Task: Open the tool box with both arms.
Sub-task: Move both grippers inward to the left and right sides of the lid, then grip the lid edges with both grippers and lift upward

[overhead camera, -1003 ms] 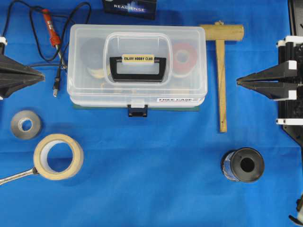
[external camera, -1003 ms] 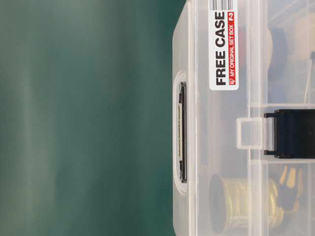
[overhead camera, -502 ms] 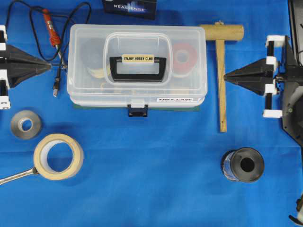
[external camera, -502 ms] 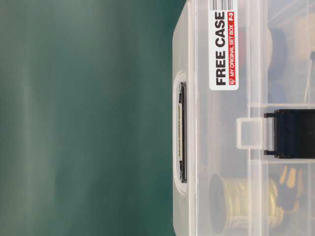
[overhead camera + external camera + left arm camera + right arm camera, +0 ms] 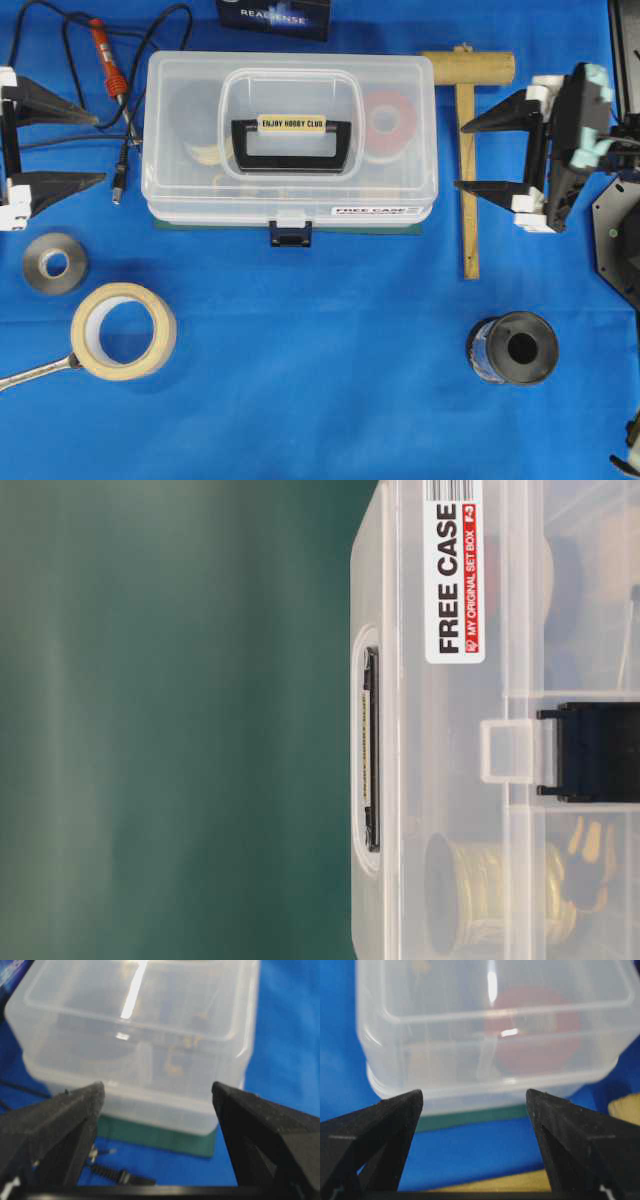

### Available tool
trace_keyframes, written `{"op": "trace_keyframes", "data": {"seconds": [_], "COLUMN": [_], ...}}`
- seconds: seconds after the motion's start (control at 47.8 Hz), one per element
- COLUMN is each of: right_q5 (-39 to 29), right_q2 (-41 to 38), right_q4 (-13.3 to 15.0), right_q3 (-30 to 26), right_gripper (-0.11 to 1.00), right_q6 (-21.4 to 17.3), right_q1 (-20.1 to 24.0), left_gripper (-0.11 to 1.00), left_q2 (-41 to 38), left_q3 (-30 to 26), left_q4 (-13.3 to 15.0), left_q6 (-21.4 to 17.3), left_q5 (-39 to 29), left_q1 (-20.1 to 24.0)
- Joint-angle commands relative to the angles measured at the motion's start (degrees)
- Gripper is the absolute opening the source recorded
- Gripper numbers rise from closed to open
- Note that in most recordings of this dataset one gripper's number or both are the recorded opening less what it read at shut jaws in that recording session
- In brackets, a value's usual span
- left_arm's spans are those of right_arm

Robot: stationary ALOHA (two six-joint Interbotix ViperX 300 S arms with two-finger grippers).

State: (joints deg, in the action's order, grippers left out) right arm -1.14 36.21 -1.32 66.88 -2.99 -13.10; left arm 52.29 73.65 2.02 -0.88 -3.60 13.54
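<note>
I am spreading both grippers wide from shut, left gripper (image 5: 100, 150) and right gripper (image 5: 462, 157) flanking the tool box (image 5: 290, 140), its front latch (image 5: 290, 234) already unfastened.

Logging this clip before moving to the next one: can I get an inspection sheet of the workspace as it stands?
Surface: blue cloth-covered table.
Job's things: large clear plastic tool box, lid shut, dark blue front latch open, on a green mat.
Clutter: beige tape roll, grey tape roll, black spool, wooden T-shaped mallet, metal wrench, dark RealSense box.
Grippers: left tool open, beside the box's left end, not touching; right tool open, over the mallet at the right end.
Cables: black cable with a red soldering iron, upper left.
Surroundings: nothing seen.
</note>
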Motion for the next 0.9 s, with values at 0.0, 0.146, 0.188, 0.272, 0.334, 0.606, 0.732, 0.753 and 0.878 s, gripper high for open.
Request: {"op": "trace_keyframes", "data": {"seconds": [0.0, 0.146, 0.188, 0.272, 0.334, 0.606, 0.732, 0.753, 0.878], "right_q5": [0.4, 0.8, 1.1, 1.7, 2.0, 3.8, 4.6, 4.7, 4.7], "right_q2": [-2.1, -5.2, -5.9, -6.4, -6.4, -6.7, -7.1, -7.1, -7.1], "right_q4": [0.0, 0.0, 0.0, 0.0, -0.1, 0.0, 0.0, 0.0, 0.0], "right_q3": [-1.8, -2.7, -3.0, -3.2, -3.3, -3.3, -3.6, -3.6, -3.8], "right_gripper": [0.83, 0.83, 0.83, 0.83, 0.83, 0.83, 0.83, 0.83, 0.83], "right_q6": [0.0, 0.0, 0.0, 0.0, 0.0, 0.0, 0.0, 0.0, 0.0], "right_q1": [-0.4, -0.5, -0.5, -0.5, -0.6, -1.6, -1.6, -1.6, -1.6], "left_gripper": [0.86, 0.86, 0.86, 0.86, 0.86, 0.86, 0.86, 0.86, 0.86], "left_q2": [-3.1, -9.0, -10.5, -13.5, -15.8, -20.9, -21.1, -21.0, -20.5], "left_q3": [-0.5, -0.8, -1.0, -1.5, -2.1, -4.2, -4.4, -4.5, -4.7], "left_q4": [0.0, 0.0, -0.1, 0.0, 0.0, 0.0, 0.0, 0.0, 0.0], "left_q6": [-0.1, -0.1, -0.1, -0.2, -0.2, -0.3, -0.3, -0.3, -0.3], "left_q5": [1.6, 8.0, 9.4, 10.9, 11.5, 13.5, 14.6, 14.8, 15.4], "left_q1": [0.9, 0.9, 0.9, 0.9, 0.9, 0.9, 0.9, 0.9, 0.9]}}
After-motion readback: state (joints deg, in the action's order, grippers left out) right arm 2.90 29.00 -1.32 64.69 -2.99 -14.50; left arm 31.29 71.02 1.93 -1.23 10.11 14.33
